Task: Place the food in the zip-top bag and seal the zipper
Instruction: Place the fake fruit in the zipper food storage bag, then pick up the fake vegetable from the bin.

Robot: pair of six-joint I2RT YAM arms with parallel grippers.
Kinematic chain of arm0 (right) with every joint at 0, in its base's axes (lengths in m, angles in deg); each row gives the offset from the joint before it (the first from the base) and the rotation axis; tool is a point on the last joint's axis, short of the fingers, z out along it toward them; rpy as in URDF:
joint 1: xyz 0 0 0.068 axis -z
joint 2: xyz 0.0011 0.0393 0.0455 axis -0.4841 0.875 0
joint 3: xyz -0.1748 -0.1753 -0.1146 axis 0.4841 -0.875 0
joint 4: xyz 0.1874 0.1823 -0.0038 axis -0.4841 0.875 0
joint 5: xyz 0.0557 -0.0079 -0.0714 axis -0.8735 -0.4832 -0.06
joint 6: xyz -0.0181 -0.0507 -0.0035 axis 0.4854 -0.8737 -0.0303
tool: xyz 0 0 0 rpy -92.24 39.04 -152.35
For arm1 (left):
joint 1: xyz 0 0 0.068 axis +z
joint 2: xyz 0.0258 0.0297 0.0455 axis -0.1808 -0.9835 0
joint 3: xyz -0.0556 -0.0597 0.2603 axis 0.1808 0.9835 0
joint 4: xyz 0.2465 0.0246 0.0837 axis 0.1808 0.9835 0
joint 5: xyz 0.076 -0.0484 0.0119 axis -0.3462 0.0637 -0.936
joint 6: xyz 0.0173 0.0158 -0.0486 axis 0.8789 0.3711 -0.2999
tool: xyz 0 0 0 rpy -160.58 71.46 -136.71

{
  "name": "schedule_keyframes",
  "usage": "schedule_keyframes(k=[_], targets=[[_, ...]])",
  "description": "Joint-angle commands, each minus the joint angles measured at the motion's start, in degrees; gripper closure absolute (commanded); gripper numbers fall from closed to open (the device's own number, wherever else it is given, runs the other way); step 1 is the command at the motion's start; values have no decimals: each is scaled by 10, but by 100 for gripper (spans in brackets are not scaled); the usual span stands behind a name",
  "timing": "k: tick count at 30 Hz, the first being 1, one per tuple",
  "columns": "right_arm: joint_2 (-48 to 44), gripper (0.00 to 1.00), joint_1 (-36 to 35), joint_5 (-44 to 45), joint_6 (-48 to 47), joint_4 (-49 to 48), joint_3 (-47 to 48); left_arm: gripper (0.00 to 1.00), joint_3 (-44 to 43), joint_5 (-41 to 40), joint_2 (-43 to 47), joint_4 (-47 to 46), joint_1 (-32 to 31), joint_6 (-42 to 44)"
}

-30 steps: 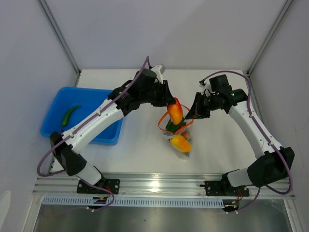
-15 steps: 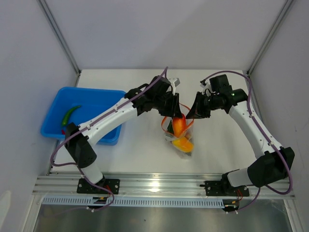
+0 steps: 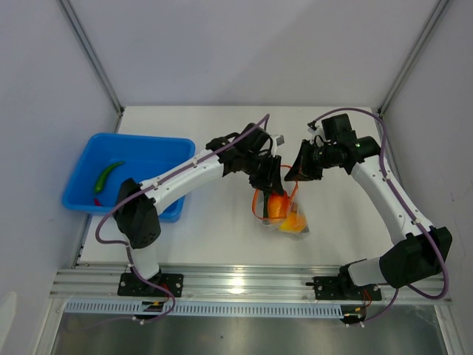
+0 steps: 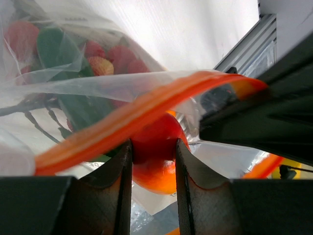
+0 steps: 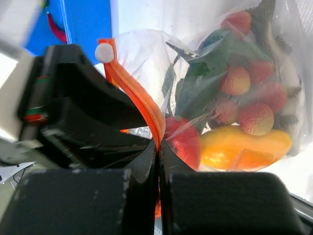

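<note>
Now the right fingers (image 5: 142, 196) are pinching the zipper (image 5: 132, 93), holding the bag (image 5: 142, 54) open for the mango (image 4: 154, 156) the left fingers (image 4: 117, 196) are gripping.

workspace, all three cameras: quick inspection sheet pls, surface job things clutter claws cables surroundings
surface: white table
job's things: zip-top bag with mouth open, yellow mango and red pieces inside; green pepper in blue tray
clutter: nothing seen
claws: left claw shut on orange mango at the bag mouth; right claw shut on zipper
cables: purple cables looped along both arms
surroundings: white walls, aluminium rail at near edge
</note>
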Motion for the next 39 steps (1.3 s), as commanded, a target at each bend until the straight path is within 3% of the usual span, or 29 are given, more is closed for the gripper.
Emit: schedule_keyframes(k=[1,2,4,8,11,12,23,27,39], targets=[[-22,100,-2,1,13,-23,7,91,-26,31,-10,23,-5,4],[-22,100,-3,1,13,-23,6,81,-30,29,-13,31,-5,5],[-24,100,-3,2,13,-23,6,74,-37,24,-17,37,-5,5],[-26,100,-3,5,11,-20,4,36,-43,0,-16,56,-5,10],[-28,100,-2,8,8,-20,2,19,-45,-24,3,54,-5,22],[-30,100,-1,8,8,-19,2,1,-45,-32,9,55,-5,26],[-34,100,1,9,1,-14,-2,1,-29,-147,115,83,-5,59],[-38,100,1,10,1,-12,-3,0,21,-191,190,68,-2,53],[-30,100,0,7,-17,3,-3,1,120,-291,318,35,182,-22]])
